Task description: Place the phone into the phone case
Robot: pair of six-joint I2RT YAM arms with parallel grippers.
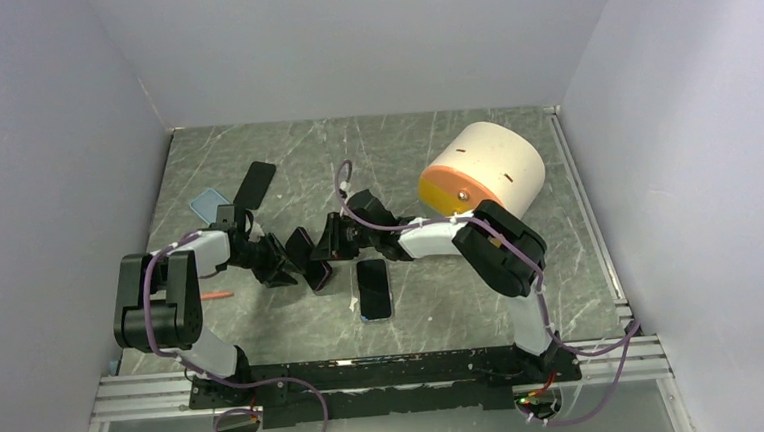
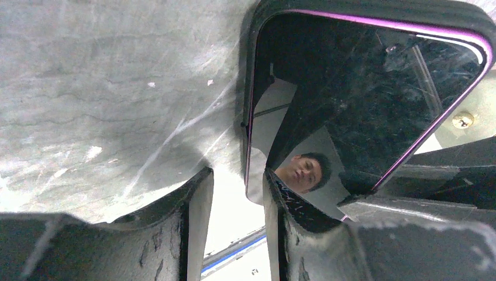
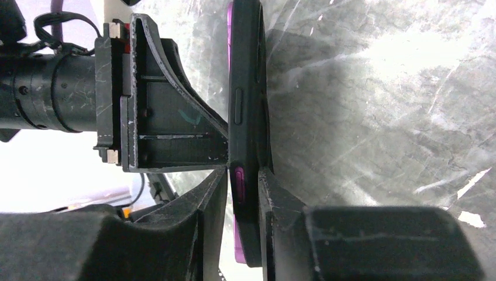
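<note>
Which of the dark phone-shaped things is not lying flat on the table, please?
The purple-edged phone at the centre, pinched on edge in the right tool; the phone nearer the arm bases and the dark slab at the far left both lie flat.

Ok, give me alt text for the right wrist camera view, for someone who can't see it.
A purple phone with a black case on it stands edge-on, pinched between the right fingers at the bottom of the frame. One of the left fingers touches it from the frame's left, above a grey marbled table.
</note>
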